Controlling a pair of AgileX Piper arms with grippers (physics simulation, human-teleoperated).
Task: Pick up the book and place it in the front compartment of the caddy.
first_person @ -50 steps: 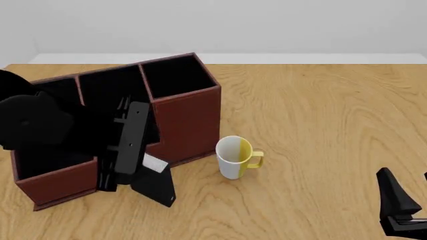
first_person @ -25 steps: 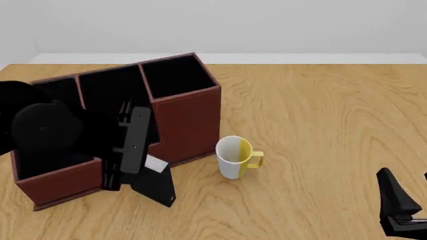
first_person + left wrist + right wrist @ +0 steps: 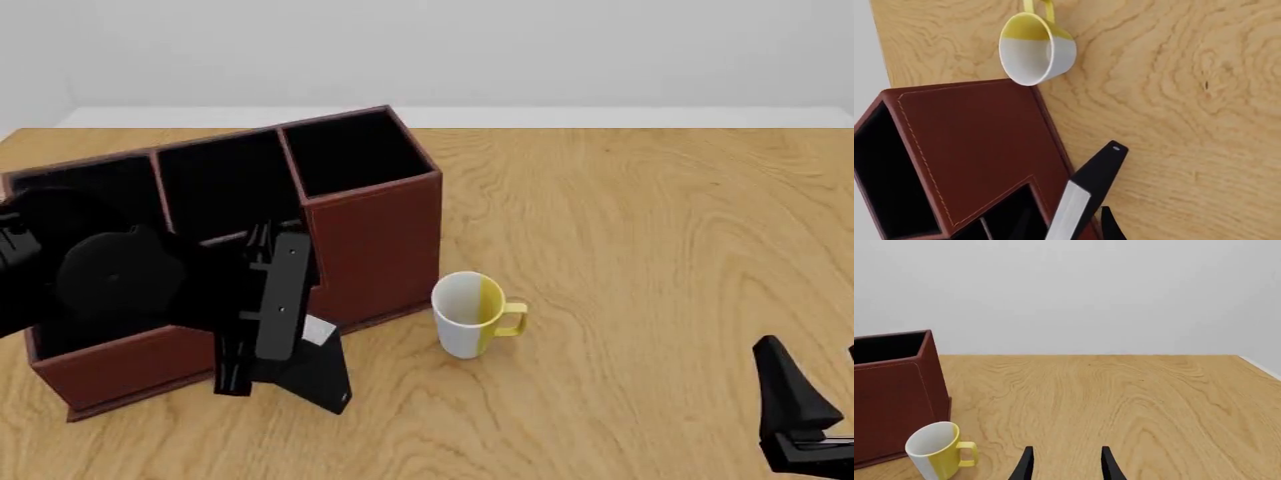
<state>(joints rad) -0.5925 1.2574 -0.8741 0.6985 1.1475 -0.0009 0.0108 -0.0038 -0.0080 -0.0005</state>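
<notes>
The black book (image 3: 318, 372), with white page edges (image 3: 1069, 212), stands tilted on the table against the front wall of the red-brown caddy (image 3: 380, 235). My left gripper (image 3: 240, 375) hangs over the caddy's front edge, just left of the book. In the left wrist view one fingertip (image 3: 1109, 227) shows beside the book with a gap between them; the other finger is hidden. A dark narrow cell (image 3: 1011, 212) by the tall wall looks like the front compartment, and my left arm covers it in the front view. My right gripper (image 3: 1066, 467) is open and holds nothing.
A white and yellow mug (image 3: 470, 313) stands just right of the caddy and the book. My right gripper (image 3: 801, 405) sits at the table's near right corner. Bare wood stretches to the right.
My left arm has come down and to the right over the caddy, bringing the gripper a little lower beside the book. The book, mug and right arm have not moved.
</notes>
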